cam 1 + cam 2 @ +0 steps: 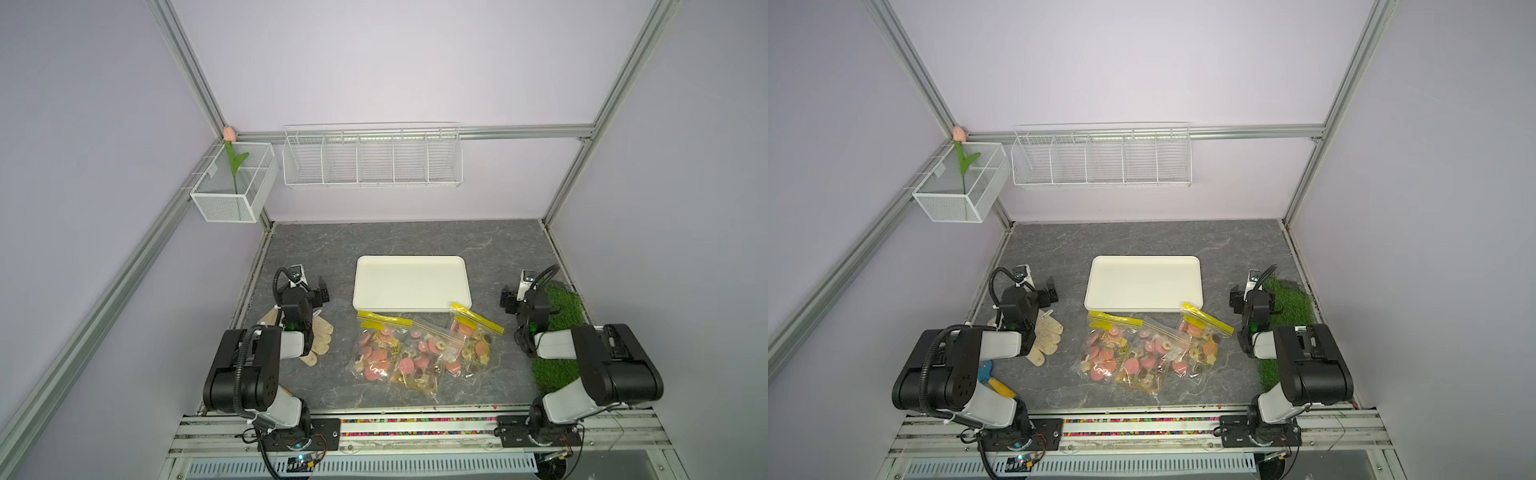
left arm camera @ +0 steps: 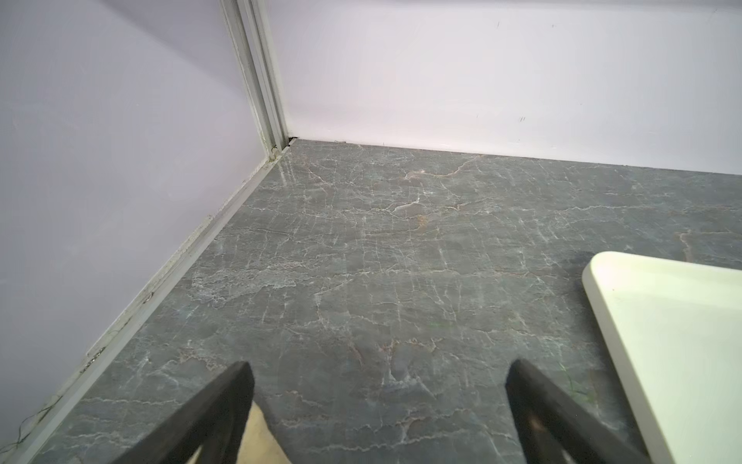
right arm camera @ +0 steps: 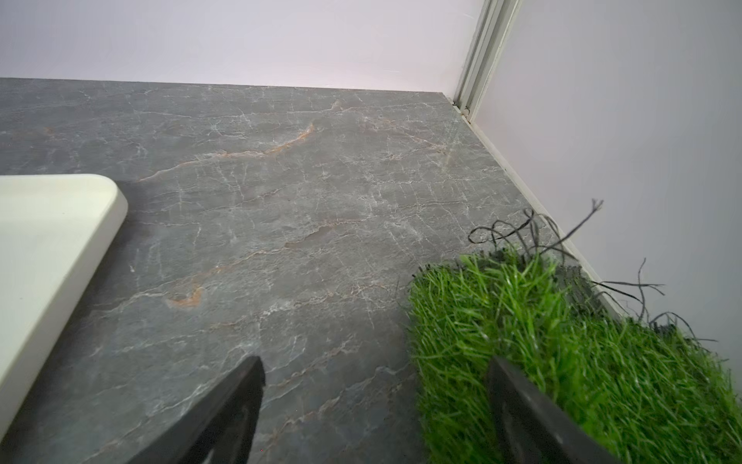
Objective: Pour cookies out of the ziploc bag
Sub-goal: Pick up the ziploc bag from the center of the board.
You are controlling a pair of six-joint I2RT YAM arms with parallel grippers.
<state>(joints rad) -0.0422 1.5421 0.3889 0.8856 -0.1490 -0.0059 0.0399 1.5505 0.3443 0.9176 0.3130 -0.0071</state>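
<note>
Three clear ziploc bags, the outer two with yellow zip strips, lie side by side on the grey table in both top views: the left bag (image 1: 374,353), the middle bag (image 1: 417,361), the right bag (image 1: 471,343). Each holds cookies (image 1: 406,365): pink discs, beige shapes and dark rounds. Just behind them sits an empty cream tray (image 1: 411,282). My left gripper (image 1: 320,291) hangs open left of the tray, over bare table (image 2: 379,363). My right gripper (image 1: 508,300) stands open right of the tray, at the grass mat's edge (image 3: 376,359). Neither touches a bag.
Beige gloves (image 1: 320,336) lie under my left arm. A green grass mat (image 1: 557,332) lies along the right wall under my right arm. A blue and yellow object (image 1: 994,380) lies near the left base. A wire rack (image 1: 372,156) and a mesh box (image 1: 232,187) hang on the walls.
</note>
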